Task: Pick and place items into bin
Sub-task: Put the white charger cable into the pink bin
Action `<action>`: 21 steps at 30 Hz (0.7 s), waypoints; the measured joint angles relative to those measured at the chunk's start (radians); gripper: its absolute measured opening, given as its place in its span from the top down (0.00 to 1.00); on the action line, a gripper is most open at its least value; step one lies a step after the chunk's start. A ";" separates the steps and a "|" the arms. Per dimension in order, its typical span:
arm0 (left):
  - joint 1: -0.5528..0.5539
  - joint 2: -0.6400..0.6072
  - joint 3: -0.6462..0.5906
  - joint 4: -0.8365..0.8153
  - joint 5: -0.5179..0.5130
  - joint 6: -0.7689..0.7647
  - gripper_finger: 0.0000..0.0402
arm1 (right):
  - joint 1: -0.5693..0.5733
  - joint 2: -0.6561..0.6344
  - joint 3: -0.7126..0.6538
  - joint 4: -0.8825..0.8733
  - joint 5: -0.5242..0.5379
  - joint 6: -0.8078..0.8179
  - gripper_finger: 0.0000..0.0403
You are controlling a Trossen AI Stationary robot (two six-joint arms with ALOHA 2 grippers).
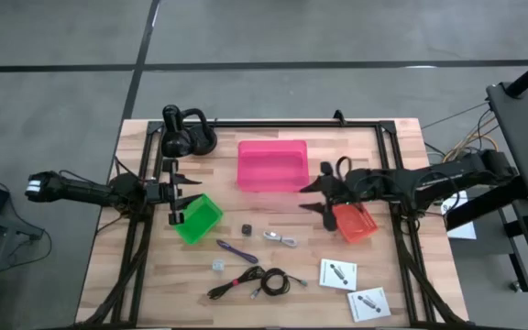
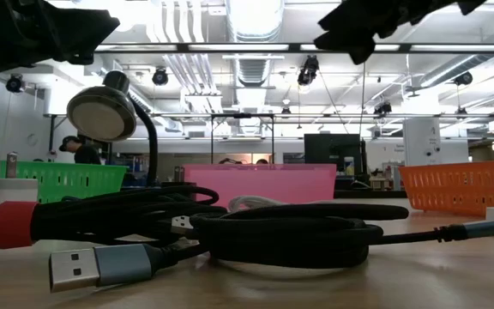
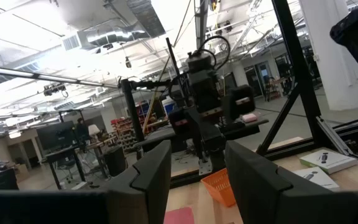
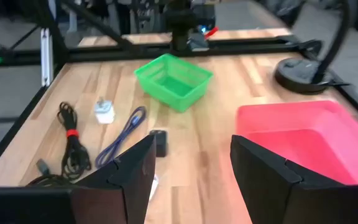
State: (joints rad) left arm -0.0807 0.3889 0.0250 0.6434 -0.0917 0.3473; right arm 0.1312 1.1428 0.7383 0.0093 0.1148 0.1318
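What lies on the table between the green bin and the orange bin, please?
In the high view, a tiny dark cube and a short silvery cable lie between the green bin and the orange bin.

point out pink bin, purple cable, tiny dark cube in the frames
pink bin (image 1: 272, 165): high view, on its inner floor.
purple cable (image 1: 236, 250): high view, midway along its length.
tiny dark cube (image 4: 159, 142): right wrist view, on its top face.
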 joint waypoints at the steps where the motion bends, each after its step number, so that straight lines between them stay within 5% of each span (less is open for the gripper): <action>1: 0.000 -0.001 0.000 0.000 0.000 0.000 0.66 | 0.010 0.025 0.011 -0.004 0.000 0.000 0.52; 21: 0.000 0.001 0.000 0.000 0.000 0.000 0.66 | 0.035 0.467 0.256 -0.169 0.013 0.000 0.52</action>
State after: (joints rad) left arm -0.0807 0.3901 0.0250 0.6430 -0.0918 0.3477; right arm 0.1661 1.6096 0.9940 -0.1593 0.1280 0.1318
